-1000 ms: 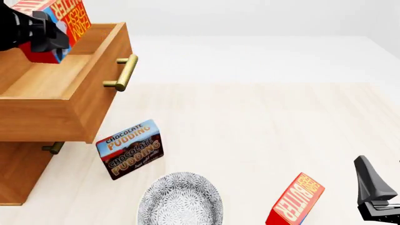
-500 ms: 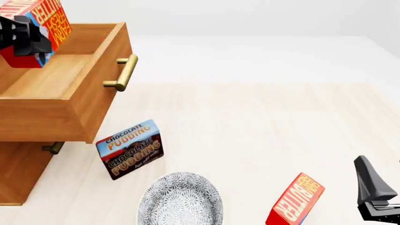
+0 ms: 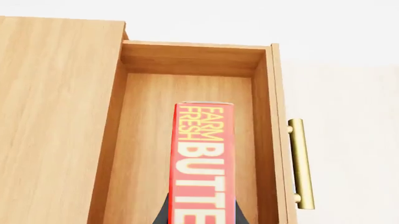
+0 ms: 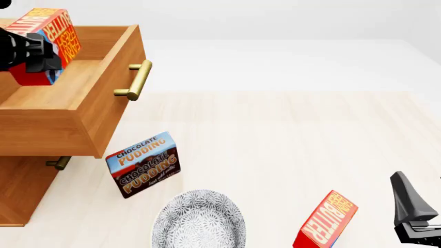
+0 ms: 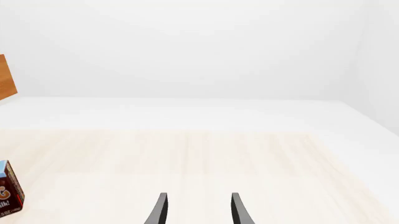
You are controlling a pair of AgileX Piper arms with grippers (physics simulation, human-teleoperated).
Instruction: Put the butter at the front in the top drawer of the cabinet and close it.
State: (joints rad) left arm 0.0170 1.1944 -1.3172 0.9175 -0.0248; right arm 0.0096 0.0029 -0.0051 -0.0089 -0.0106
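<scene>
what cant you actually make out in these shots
- Butter in the left gripper: near end cut off by the left wrist view's edge.
- Top drawer: floor under the carton hidden, so its height above it is unclear.
- Second butter carton: base cut off by the front view's edge.
- Right gripper: only its fingers show.

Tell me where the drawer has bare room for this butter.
The top drawer floor is bare all around the butter held in the left hand, out to its walls. Outside, it is crowded between the pudding box and plate.
</scene>
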